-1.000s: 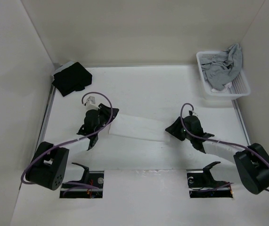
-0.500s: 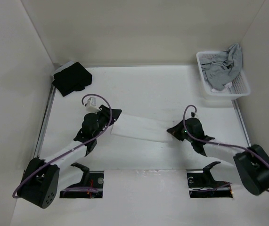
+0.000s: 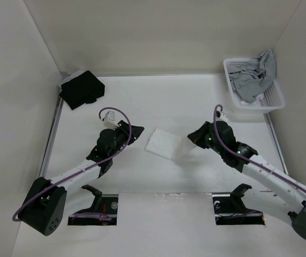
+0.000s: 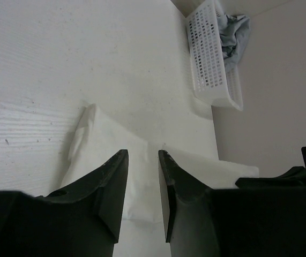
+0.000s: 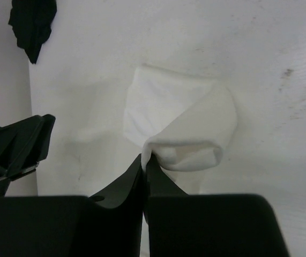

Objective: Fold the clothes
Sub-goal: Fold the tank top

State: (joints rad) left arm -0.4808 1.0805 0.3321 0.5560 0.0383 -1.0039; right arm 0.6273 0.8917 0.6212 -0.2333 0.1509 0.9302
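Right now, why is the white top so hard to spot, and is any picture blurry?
Top view: sharp, evenly lit; the white top blends into the pale table, outlined only by faint shadow. Left wrist view: the left pincer is near-black, detail lost; table grain is crisp. Right wrist view: the right pincer is a dark silhouette; soft shadow under the lifted fold.

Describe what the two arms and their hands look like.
The left arm and right arm are white tubes with bulky black joints. A purple cable loops along each to the wrist. The left hand and right hand are matte black, each with two flat tapering fingers.
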